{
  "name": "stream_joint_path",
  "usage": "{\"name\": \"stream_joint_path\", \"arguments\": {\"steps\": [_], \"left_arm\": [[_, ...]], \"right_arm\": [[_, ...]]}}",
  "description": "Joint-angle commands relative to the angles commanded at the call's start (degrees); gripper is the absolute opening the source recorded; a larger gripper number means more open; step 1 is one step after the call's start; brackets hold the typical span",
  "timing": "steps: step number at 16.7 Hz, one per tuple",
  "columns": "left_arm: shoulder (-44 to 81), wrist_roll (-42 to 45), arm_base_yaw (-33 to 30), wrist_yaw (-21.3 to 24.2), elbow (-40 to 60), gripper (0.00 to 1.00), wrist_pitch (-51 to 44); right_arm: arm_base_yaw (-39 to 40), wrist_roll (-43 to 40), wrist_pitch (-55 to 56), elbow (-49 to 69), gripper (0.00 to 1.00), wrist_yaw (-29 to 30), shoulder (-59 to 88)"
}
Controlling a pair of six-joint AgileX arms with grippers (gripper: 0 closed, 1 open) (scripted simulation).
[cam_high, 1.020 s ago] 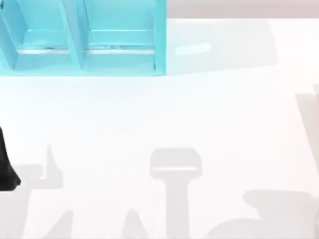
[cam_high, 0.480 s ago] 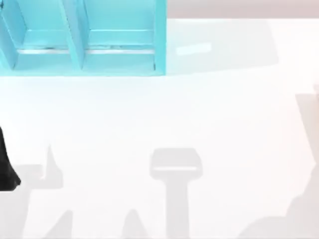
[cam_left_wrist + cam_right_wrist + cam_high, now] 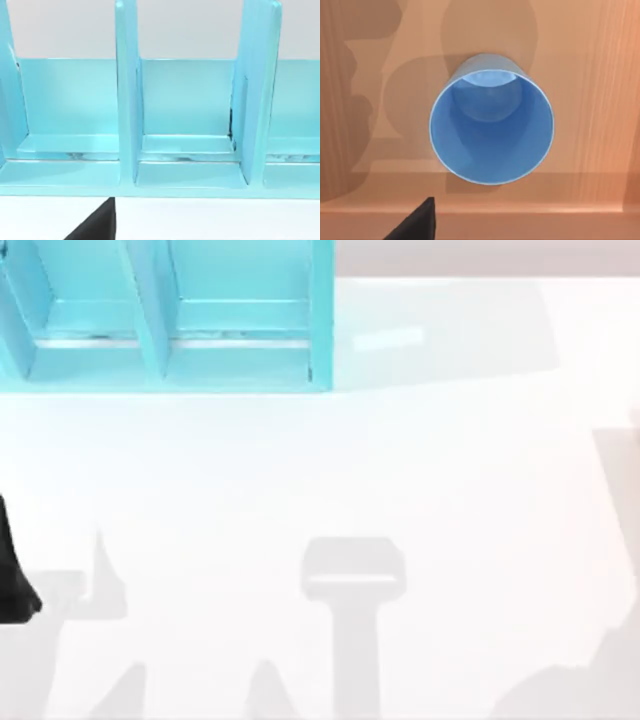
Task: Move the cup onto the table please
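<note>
Straight below the right gripper, the blue cup is seen standing mouth-up on a wooden surface; whether the fingers are apart cannot be told.

Bright, even light floods the white table, which is nearly washed out. Soft grey shadows lie along its edge from 4 to 8 o'clock, one a clear T-shape near 6 o'clock. A pale glossy reflection sits at 1 o'clock beside the blue shelf. Around the cup, overlapping warm shadows fall on the wooden surface.
</note>
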Motion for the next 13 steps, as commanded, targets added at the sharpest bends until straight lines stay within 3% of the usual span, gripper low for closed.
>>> {"name": "stream_joint_path", "arguments": {"steps": [9, 13], "left_arm": [[0.0, 0.0, 0.0, 0.0, 0.0, 1.00, 0.0], [0.0, 0.0, 0.0, 0.0, 0.0, 1.00, 0.0]], "right_arm": [[0.2, 0.3, 18.9, -13.9, 1.00, 0.0, 4.8], [0.1, 0.2, 21.7, -16.0, 1.00, 0.0, 5.7]]}}
